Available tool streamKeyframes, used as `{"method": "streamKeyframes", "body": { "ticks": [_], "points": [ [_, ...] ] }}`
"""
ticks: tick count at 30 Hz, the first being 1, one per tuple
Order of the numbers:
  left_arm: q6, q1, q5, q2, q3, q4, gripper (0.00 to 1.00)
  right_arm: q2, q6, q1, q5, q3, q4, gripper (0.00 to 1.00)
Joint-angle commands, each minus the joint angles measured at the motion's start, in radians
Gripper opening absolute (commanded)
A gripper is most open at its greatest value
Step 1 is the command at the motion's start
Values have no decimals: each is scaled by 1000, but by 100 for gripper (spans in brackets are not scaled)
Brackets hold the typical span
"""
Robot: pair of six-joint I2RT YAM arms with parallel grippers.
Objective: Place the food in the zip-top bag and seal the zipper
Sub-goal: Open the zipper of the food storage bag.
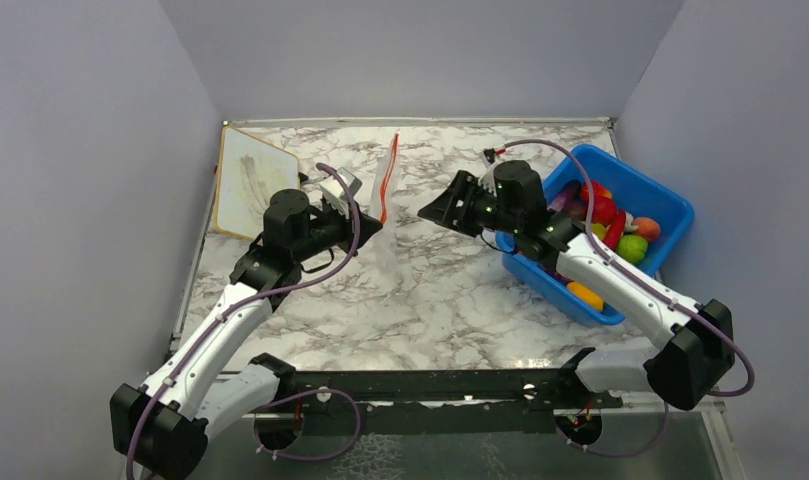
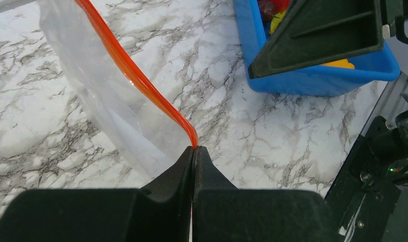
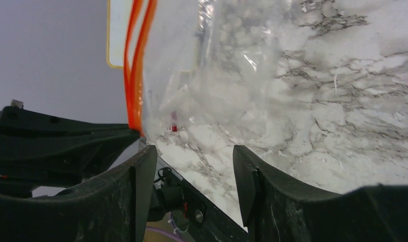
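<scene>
Left gripper (image 2: 193, 151): clenched on the near end of the zipper (image 2: 136, 75). The orange-red strip comes out right at the fingertips and curves away toward the far edge.

Zip-top bag (image 1: 382, 178): far half of the table, a little left of middle. It is held up by that pinched end and seen edge-on from above. The clear, crinkled film hangs to one side of the strip. Cannot tell whether its far end touches the table. There is a small red mark on the film, too small to read.

Right gripper (image 3: 194, 161): released, fingers (image 3: 141, 191) spread with nothing held between them. It sits just right of the bag, pointing at it and not touching it.

Toy food (image 1: 605, 215): all in the blue bin (image 1: 660, 195) by the right edge near the far right corner. It shows red, purple, green and orange pieces and a yellow-orange one at the near end. The right arm reaches across the bin's left side.

White board (image 1: 248, 180) with a yellowish rim: far left corner, tilted up against the left wall.

Surface: white marble-pattern table (image 1: 430, 290) with grey veining. A black rail (image 1: 430, 385) runs along the near edge between the arm bases.

Room: plain pale grey-lilac walls (image 1: 430, 50) on the left, far and right sides.
</scene>
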Motion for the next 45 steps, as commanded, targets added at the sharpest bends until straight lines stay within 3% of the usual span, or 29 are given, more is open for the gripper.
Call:
{"method": "streamKeyframes", "body": {
  "ticks": [1, 9, 25, 45],
  "points": [
    [48, -30, -13, 4, -8, -20, 0, 83, 18, 25, 52, 96, 68, 59],
    [65, -63, -4, 40, 2, -45, 0, 217, 21, 30, 70, 169, 79, 57],
    [73, -85, 43, 60, 4, -50, 0, 329, 86, 30, 76, 179, 164, 51],
    [80, -93, 31, 62, 2, -51, 0, 292, 102, 30, 58, 178, 176, 51]
  ]
}}
